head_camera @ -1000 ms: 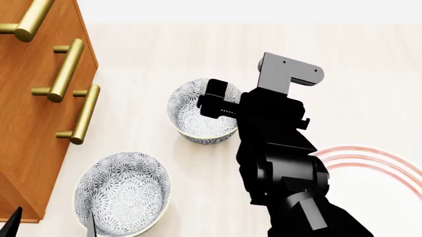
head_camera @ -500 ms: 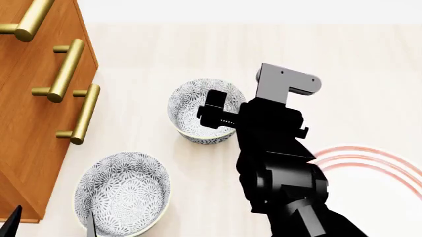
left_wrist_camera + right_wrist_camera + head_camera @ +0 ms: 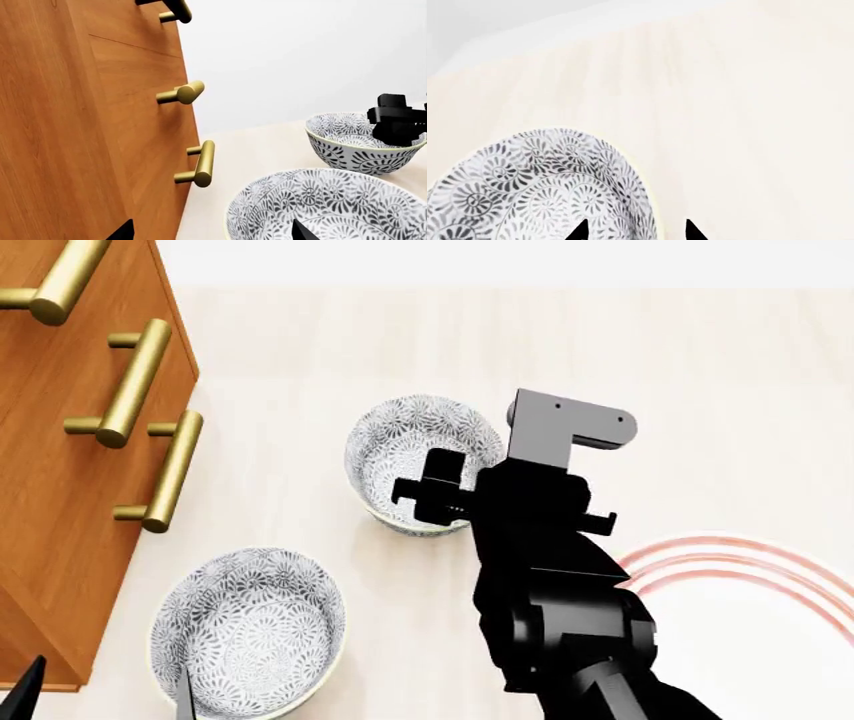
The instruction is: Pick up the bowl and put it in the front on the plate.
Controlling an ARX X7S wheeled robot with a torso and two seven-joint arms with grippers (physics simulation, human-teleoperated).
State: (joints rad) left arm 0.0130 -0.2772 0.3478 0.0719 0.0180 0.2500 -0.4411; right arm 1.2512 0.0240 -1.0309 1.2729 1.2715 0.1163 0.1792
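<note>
Two pincers listed. We see the right pincer (image 3: 430, 490) straddling the near rim of the bowl (image 3: 416, 455), tips parted, one inside, one outside. Left pincer (image 3: 210, 231): tips spread over a second bowl (image 3: 247, 630). Plate (image 3: 747, 570) lies right on the counter (image 3: 334, 350); wooden cabinet (image 3: 67, 490) left.

The right arm (image 3: 561, 610) reaches toward 11 o'clock, its gripper (image 3: 430, 490) with fingers (image 3: 579, 231) apart. The left gripper (image 3: 210, 231) shows only two separated fingertips at 7 o'clock.

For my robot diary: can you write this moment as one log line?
right gripper: fingers straddling far bowl rim | left gripper: near other bowl | plate: bare
</note>
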